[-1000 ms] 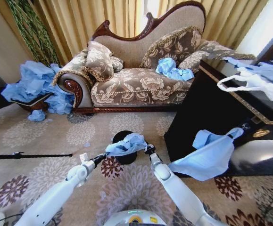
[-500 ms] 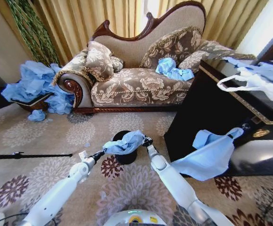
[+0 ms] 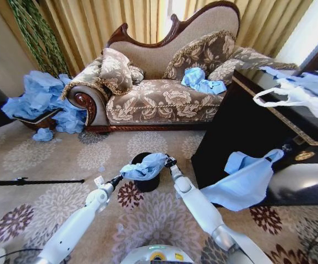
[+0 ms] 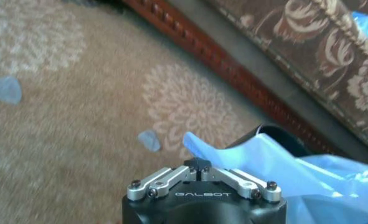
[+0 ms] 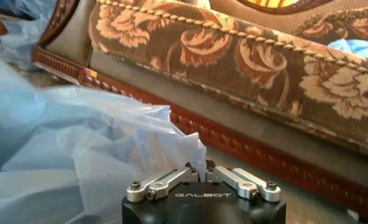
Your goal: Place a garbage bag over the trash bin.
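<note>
A floral carpet (image 3: 65, 159) covers the floor of a sitting room, with gold curtains (image 3: 120, 19) behind an ornate sofa (image 3: 164, 82). Out on the carpet in front of the sofa, the garbage bag (image 3: 145, 166) hangs as a bunched, light-blue band stretched between both grippers, right over the top of the trash bin (image 3: 146, 179). The bin stands upright on the carpet, its black rim visible behind the bag and its lower body below it. Whether the bag touches the rim cannot be told.

The left gripper (image 3: 118, 177) holds the bag's left end, low beside the bin; in the left wrist view its fingers (image 4: 171, 176) are pressed together on a corner of the thin plastic, with the bin's dark rim just beyond. The right gripper (image 3: 171, 162) holds the right end, slightly higher, at the bin's right side; in the right wrist view its fingers (image 5: 169, 178) pinch a fold of the bag, the sofa's carved wooden base close behind.

A crumpled blue bag (image 3: 201, 81) lies on the sofa seat. A heap of blue bags (image 3: 40, 99) sits at the sofa's left end. To the right stands a dark cabinet (image 3: 246, 126), a wider blue bag (image 3: 241, 184) draped down its front and a white bag (image 3: 293, 96) with loop handles on top.
</note>
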